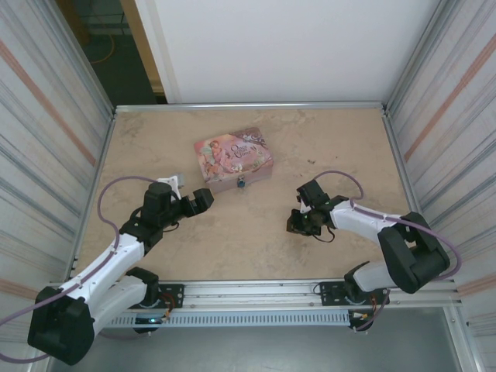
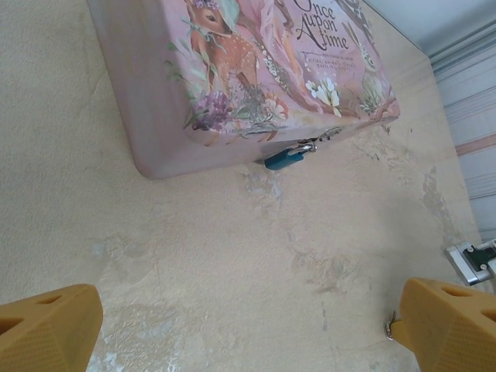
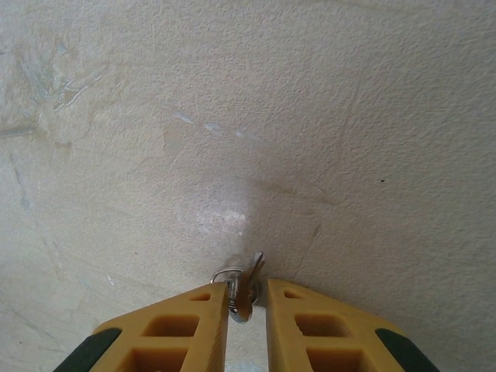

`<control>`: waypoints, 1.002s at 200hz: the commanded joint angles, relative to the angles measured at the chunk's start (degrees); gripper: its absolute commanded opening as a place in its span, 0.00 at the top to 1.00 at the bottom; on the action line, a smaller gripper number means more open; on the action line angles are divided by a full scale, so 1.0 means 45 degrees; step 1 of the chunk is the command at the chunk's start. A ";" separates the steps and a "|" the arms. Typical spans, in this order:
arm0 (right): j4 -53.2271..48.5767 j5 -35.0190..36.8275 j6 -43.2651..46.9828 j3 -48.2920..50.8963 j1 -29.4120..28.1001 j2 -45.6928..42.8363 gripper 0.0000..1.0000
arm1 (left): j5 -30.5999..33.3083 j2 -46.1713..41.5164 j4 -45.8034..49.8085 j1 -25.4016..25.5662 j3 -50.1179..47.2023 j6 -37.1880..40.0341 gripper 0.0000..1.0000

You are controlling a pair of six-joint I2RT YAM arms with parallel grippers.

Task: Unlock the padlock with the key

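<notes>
**Key sits between right gripper's (image 3: 248,288) tips**

The fingers stand close around the key (image 3: 245,304), its lower part hidden between them; whether they pinch it is unclear. Ahead of the wide-open left gripper (image 2: 248,325), the blue padlock (image 2: 284,159) hangs at the pink tin's (image 2: 178,116) front edge.
</notes>
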State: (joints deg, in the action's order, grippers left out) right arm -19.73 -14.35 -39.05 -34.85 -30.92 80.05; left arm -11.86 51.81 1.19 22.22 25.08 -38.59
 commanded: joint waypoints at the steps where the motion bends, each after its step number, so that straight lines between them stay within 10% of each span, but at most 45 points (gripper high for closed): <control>1: -0.0123 0.0224 -0.0473 -0.0435 -0.0238 0.0563 0.82 | 0.0315 -0.0226 0.0121 0.0054 0.0112 0.0274 0.01; 118: 0.0023 0.0193 0.0594 -0.0707 -0.0295 -0.0836 1.00 | 0.0060 -0.0537 0.0204 0.0043 0.0287 0.0707 0.01; 200: 0.2127 -0.2160 0.4440 -0.1320 0.0874 -0.3438 1.00 | -0.4943 0.0155 -0.0933 0.0054 0.2571 0.2870 0.06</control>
State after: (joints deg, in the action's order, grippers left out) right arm -15.25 -18.83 -27.09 -37.89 -27.81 68.10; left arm -24.18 50.96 0.23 22.22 32.10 -29.71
